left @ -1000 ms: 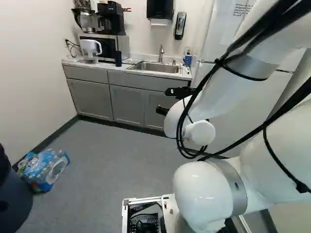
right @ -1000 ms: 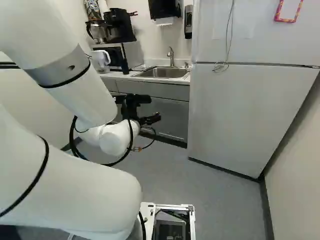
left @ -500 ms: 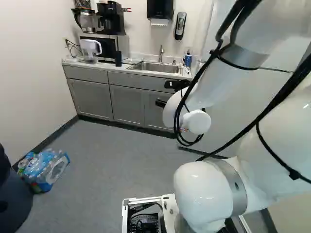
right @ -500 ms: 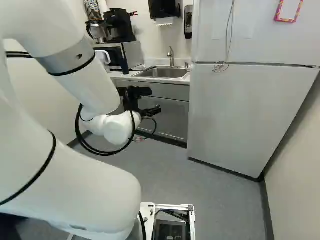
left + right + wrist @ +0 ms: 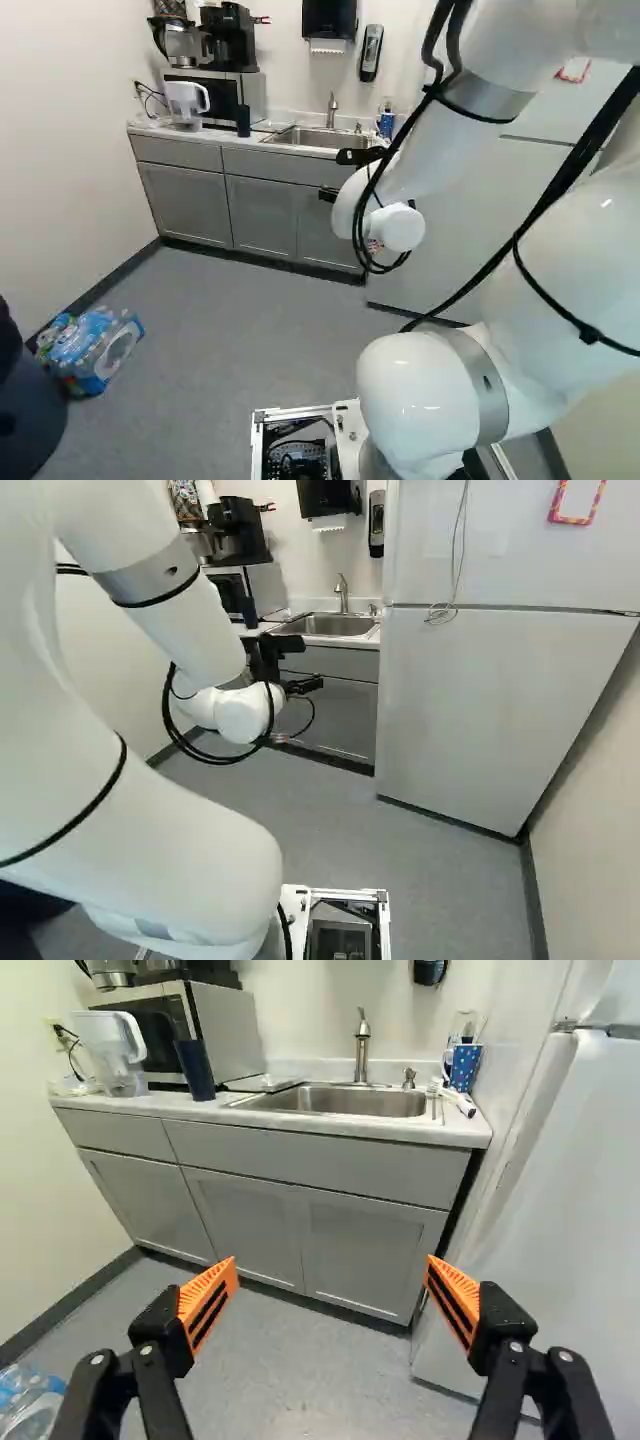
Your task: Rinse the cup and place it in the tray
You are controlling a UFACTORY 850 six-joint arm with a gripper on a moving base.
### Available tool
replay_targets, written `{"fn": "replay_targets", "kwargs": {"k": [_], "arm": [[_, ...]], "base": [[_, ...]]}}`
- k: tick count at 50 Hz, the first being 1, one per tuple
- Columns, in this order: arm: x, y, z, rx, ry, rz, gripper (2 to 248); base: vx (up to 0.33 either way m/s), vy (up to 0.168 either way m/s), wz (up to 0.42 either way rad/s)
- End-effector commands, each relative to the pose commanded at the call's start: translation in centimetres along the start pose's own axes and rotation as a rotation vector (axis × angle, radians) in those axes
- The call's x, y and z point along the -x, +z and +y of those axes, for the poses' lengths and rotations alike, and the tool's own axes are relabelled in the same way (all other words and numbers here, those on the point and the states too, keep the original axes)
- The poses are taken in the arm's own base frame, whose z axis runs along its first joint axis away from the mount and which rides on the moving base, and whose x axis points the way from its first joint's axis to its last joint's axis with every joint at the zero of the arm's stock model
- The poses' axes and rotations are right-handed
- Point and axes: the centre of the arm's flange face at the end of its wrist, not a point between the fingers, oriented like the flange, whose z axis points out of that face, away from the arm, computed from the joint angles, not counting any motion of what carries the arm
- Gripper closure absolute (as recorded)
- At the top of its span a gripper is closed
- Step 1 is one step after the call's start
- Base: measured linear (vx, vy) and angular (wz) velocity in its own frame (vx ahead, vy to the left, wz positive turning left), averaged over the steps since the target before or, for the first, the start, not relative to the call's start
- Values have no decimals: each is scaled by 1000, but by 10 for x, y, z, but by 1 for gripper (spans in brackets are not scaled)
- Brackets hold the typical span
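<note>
On the counter (image 5: 330, 1125) ahead of the open gripper (image 5: 312, 663), a sink (image 5: 340, 1102) with a faucet (image 5: 362, 1045) occupies the span between a flat item (image 5: 262, 1082) and the cup (image 5: 466, 1068). Beyond the flat item stand a dark tumbler (image 5: 194, 1068), a microwave (image 5: 225, 1032) and a white-handled pitcher (image 5: 112, 1050). A refrigerator (image 5: 480, 710) borders the cup's end of the counter. A clear bottle (image 5: 464, 1026) stands behind the cup; a white utensil (image 5: 460, 1104) lies at its near side, partly limiting access. The cup is upright, blue with white dots, its handle facing the sink. The gripper's fingers stand wide apart, holding nothing.
</note>
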Motion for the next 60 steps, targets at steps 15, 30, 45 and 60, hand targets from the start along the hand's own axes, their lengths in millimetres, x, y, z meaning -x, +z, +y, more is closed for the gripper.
{"fn": "replay_targets", "kwargs": {"k": [15,30,45,60], "arm": [[-20,21,0,0,0,16,3],[-40,39,0,0,0,33,3],[-59,57,0,0,0,50,3],[-78,74,0,0,0,67,3]], "base": [[0,0,0],[0,0,0],[0,0,0],[0,0,0]]}}
